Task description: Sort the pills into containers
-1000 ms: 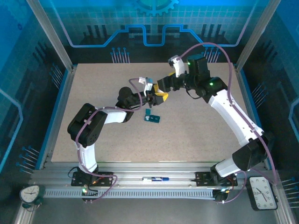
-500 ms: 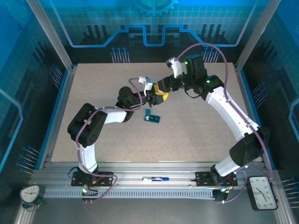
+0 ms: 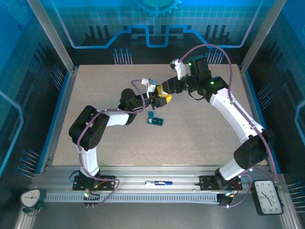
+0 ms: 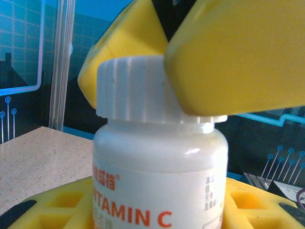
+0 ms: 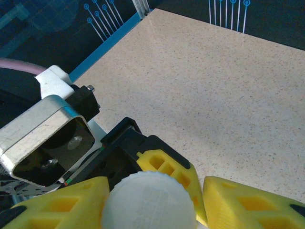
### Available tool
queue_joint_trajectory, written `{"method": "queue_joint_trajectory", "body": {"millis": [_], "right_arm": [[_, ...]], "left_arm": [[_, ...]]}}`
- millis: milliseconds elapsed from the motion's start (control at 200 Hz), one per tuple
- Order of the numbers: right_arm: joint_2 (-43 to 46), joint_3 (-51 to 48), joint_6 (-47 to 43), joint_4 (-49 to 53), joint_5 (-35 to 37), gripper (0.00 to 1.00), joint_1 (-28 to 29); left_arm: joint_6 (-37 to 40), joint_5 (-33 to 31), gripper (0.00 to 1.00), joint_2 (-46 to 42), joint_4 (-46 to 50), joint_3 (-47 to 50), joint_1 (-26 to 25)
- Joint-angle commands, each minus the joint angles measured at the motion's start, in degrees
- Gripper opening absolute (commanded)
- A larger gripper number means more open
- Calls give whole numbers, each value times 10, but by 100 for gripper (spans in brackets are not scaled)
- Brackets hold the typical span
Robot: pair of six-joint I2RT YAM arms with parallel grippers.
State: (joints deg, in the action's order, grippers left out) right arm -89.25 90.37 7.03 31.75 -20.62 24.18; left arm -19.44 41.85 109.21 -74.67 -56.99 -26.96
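The left fingers (image 4: 52, 210) pinch the vitamin bottle (image 4: 157, 181) steady so the right fingers (image 5: 62, 202), closing around its white cap (image 5: 147, 200), can likely unscrew it; the pill box (image 3: 155, 121) lies nearby on the desk (image 3: 200, 138).

Lighting table (image 3: 200, 143) evenly and brightly from above; throwing only soft, faint shadows onto table under the arms (image 3: 233, 114). Glowing saturated blue on panels (image 3: 157, 24) behind table. Blurring yellow fingers (image 4: 238, 57) up close; catching mild sheen on bottle (image 4: 157, 157). Rendering table grain sharp in right wrist view.
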Motion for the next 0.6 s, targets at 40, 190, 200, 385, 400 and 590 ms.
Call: {"method": "queue_joint_trajectory", "body": {"millis": [40, 190, 200, 385, 400, 590], "right_arm": [[-8, 6, 4, 5, -12, 51, -8], [-7, -1, 10, 1, -13, 42, -8], [-7, -2, 10, 1, -13, 42, -8], [10, -42, 50, -22, 11, 32, 6], [13, -47, 56, -25, 19, 31, 8], [70, -128, 162, -59, 216, 27, 79]], "left_arm": [[0, 0, 0, -2, -28, -16, -2], [0, 0, 0, -2, -28, -16, -3], [0, -1, 0, -2, -28, -16, -3], [-2, -2, 0, -1, -28, -19, -4], [-1, -2, 0, 0, -28, -19, -3], [-1, -3, 0, 2, -28, -22, -4]]}}
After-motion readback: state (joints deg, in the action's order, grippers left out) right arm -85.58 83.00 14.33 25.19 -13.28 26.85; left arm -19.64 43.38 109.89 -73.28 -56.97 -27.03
